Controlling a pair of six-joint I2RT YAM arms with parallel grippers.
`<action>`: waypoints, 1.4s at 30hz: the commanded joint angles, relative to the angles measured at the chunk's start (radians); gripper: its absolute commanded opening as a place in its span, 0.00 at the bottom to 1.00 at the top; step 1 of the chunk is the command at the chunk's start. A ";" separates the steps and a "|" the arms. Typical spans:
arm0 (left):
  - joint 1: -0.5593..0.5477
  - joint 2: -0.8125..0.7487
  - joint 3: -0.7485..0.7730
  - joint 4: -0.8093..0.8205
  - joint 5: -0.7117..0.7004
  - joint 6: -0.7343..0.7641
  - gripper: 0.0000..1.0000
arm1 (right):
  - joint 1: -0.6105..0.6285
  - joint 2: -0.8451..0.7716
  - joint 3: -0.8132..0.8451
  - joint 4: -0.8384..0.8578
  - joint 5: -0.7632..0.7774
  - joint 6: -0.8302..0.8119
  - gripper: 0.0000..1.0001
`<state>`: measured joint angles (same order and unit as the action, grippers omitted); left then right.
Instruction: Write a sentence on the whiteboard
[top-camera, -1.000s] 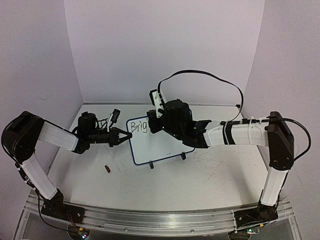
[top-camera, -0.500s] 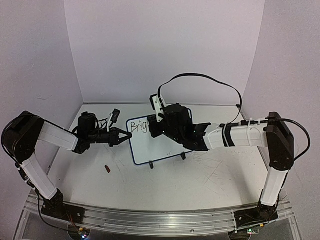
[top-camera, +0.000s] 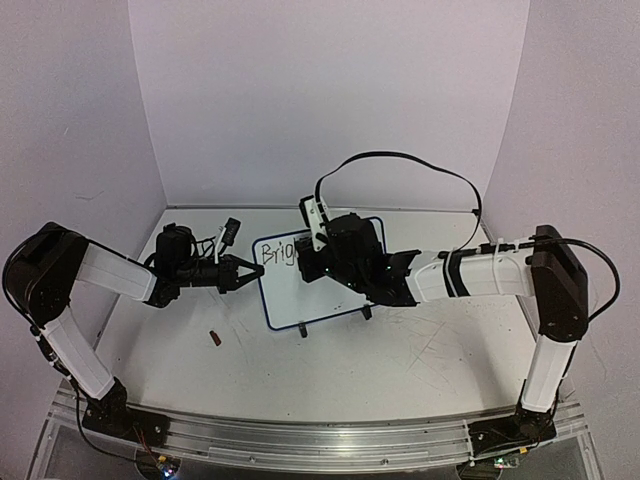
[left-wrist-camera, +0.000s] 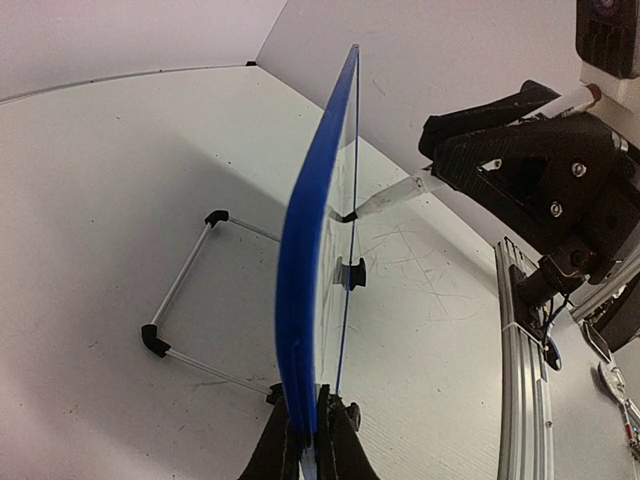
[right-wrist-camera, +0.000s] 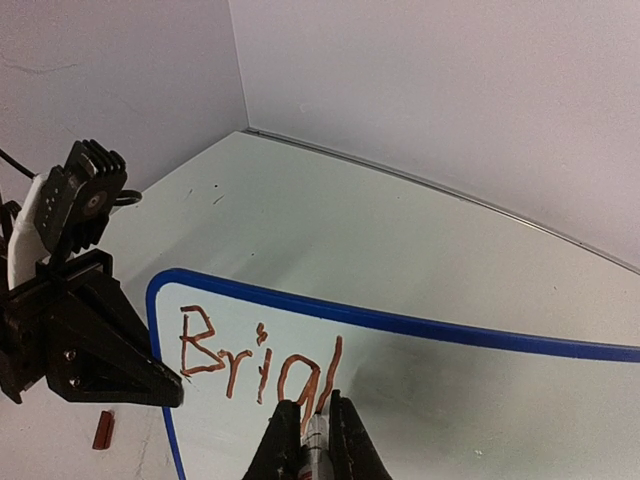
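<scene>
The whiteboard (top-camera: 290, 295) stands tilted on the table, blue-rimmed, seen edge-on in the left wrist view (left-wrist-camera: 305, 290). My left gripper (top-camera: 252, 272) (left-wrist-camera: 308, 440) is shut on its left edge. The sentence (right-wrist-camera: 255, 360) reads "Brig" plus one rising stroke, reddish-brown in the right wrist view and dark from above (top-camera: 277, 253). My right gripper (top-camera: 318, 262) (right-wrist-camera: 315, 430) is shut on a marker (right-wrist-camera: 317, 445). The marker's tip (left-wrist-camera: 385, 203) touches the board face at the foot of that stroke.
Two black feet (top-camera: 302, 330) and a wire stand (left-wrist-camera: 180, 300) prop the board. A small brown cap (top-camera: 214, 338) lies on the table left of the board. A black cable (top-camera: 400, 160) loops above the right arm. Walls close in behind and at both sides.
My right gripper has shifted slightly left and nearer over the board, and a new stroke stands after "Brig". The left gripper and the board have not moved.
</scene>
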<state>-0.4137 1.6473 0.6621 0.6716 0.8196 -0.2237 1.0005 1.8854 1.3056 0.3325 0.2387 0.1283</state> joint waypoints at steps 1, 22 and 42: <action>0.004 -0.029 0.025 -0.023 -0.040 0.073 0.00 | 0.002 0.001 0.027 0.012 0.037 -0.015 0.00; 0.004 -0.028 0.024 -0.023 -0.041 0.076 0.00 | -0.015 0.000 0.056 0.036 0.127 -0.057 0.00; 0.003 -0.025 0.029 -0.024 -0.037 0.075 0.00 | -0.015 -0.028 -0.020 -0.009 0.076 0.004 0.00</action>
<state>-0.4137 1.6466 0.6654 0.6617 0.8158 -0.2241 1.0019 1.8878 1.3135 0.3511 0.3120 0.1064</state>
